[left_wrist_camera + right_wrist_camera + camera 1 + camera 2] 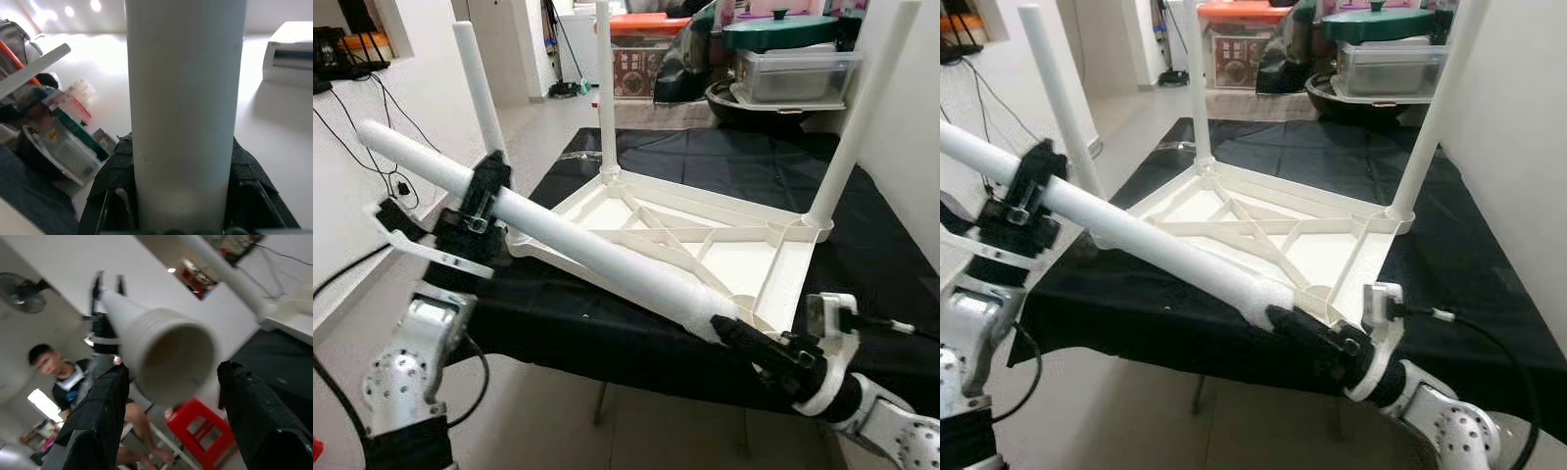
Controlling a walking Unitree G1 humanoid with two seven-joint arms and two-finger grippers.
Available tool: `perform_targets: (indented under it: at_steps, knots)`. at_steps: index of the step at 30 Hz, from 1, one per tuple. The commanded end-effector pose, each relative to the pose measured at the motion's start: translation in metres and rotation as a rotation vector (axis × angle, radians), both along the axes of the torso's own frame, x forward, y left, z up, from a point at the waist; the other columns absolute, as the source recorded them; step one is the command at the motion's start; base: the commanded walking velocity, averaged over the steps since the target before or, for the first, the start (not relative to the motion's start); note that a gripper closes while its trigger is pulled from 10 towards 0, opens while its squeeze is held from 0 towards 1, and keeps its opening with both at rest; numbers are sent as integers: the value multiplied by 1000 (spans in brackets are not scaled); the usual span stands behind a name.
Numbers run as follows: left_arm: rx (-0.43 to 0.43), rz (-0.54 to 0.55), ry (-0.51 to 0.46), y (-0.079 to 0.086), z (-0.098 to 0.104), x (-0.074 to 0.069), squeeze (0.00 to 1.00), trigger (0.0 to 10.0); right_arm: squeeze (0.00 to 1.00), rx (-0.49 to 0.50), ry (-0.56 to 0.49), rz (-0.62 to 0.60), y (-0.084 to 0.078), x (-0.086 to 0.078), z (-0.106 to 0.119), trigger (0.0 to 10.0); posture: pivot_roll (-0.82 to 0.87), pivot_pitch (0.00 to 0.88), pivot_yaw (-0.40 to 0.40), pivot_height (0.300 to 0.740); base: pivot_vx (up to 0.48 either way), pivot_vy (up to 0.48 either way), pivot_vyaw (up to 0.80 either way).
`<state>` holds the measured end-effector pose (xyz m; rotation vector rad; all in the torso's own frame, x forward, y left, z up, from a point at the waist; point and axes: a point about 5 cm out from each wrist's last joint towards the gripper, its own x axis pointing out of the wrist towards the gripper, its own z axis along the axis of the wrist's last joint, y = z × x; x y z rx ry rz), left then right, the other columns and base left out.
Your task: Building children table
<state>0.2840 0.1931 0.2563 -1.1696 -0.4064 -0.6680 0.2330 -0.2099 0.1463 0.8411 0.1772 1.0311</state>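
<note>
A white children's table top (791, 280) lies upside down on a black-covered bench (578, 333). Three white legs stand upright in its corners: far left (478, 83), back (604, 88) and right (862, 117). A fourth white leg (578, 245) runs slanting across the near side. My left gripper (485, 194) is shut on its upper part, which shows close up as a tube (183, 98). My right gripper (732, 333) is open at its threaded lower end (166, 357), beside the near corner socket (1317, 294). Its black fingers (98, 416) flank the tube's open end.
Clear storage boxes (793, 70) and a green-lidded pot (778, 29) stand behind the bench. A white wall rises close on the right, and cables (372, 108) hang on the left wall. A person (63, 377) sits near a red stool (205, 431).
</note>
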Motion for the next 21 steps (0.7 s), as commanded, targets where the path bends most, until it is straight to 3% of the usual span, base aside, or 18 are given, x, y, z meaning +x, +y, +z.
perform_targets:
  at_steps: [1,9,10,11,12,13,14,16,17,18,19,21]
  knots:
    - [24,3,-8,3,5,2,0,10000,0,-22,25,-43,-9,0,-7,10000,-3,0,19,740,0,0,0]
    - [52,-7,-23,6,9,3,0,10000,0,-77,42,-134,-24,4,-14,10000,-9,0,25,740,0,0,0]
    - [74,-4,-31,7,12,5,0,10000,0,-148,48,-241,-36,12,-17,10000,-14,0,27,740,0,0,0]
    - [129,16,-35,6,15,8,0,10000,0,-243,22,-423,-50,27,-13,10000,-21,0,36,740,0,0,0]
    - [129,16,-35,6,15,8,0,10000,0,-243,22,-423,-50,27,-13,10000,-21,0,36,740,0,0,0]
    - [168,32,-37,5,17,10,0,10000,0,-300,2,-550,-59,37,-8,10000,-21,0,36,740,0,0,0]
    - [168,32,-37,5,17,10,0,10000,0,-300,2,-550,-59,37,-8,10000,-21,0,36,740,0,0,0]
    - [298,119,-27,-6,23,21,0,10000,0,-368,-102,-784,-61,61,24,10000,-27,0,43,740,0,0,0]
    - [298,119,-27,-6,23,21,0,10000,0,-368,-102,-784,-61,61,24,10000,-27,0,43,740,0,0,0]
    - [339,145,-61,-17,37,26,0,10000,0,-353,-215,-852,-47,72,55,10000,-26,0,45,740,0,0,0]
    - [330,136,-83,-20,44,26,0,10000,0,-333,-257,-848,-39,73,66,10000,-26,0,45,740,0,0,0]
    - [320,127,-111,-23,52,25,0,10000,0,-322,-303,-831,-31,75,77,10000,-22,0,45,740,0,0,0]
